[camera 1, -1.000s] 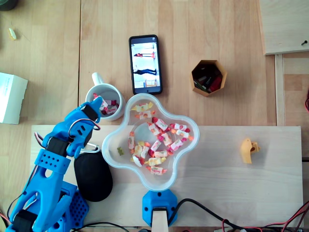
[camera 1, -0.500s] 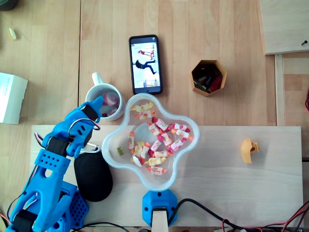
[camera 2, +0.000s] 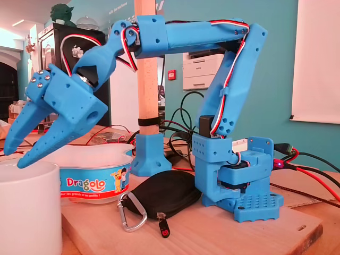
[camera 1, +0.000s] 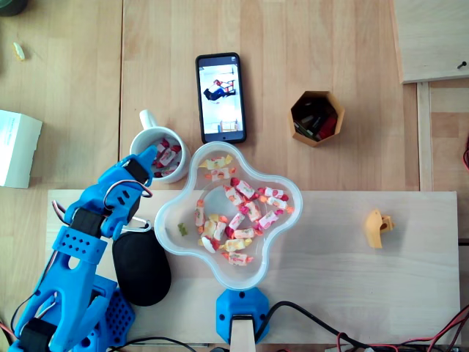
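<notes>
Blue 3D-printed plastic end effector [camera 1: 149, 155] seen over near rim of glossy white ceramic mug [camera 1: 146, 119], left of surface centre in overhead view. Tapered matte fingers spread apart, nothing pinched, shown in fixed view [camera 2: 15, 155] just above smooth mug wall [camera 2: 26, 212]. Mug filled with crinkly red-and-white wrapped candies [camera 1: 167, 155]. Translucent lobed plastic bowl [camera 1: 282, 220] of like candies set just beside mug. Black fabric pouch [camera 1: 141, 268] laid near surface's front-left corner.

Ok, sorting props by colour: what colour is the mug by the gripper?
White; the mug shows best in the overhead view.
</notes>
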Controlling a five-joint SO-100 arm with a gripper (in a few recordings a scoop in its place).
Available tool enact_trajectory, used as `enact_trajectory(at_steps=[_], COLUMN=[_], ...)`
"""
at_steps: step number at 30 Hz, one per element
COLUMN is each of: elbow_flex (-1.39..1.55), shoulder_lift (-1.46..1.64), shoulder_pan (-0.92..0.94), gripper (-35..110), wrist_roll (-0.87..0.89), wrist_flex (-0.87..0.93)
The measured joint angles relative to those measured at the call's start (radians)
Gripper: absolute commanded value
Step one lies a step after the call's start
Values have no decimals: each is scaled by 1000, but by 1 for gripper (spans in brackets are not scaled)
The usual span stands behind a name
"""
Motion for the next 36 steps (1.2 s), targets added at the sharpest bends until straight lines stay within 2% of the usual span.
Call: enact_trajectory(at_steps=[36], elbow_flex=[67], shoulder_lift=[15], shoulder_pan=[-20], gripper=[13], wrist_roll=[-9], wrist_flex=[-11])
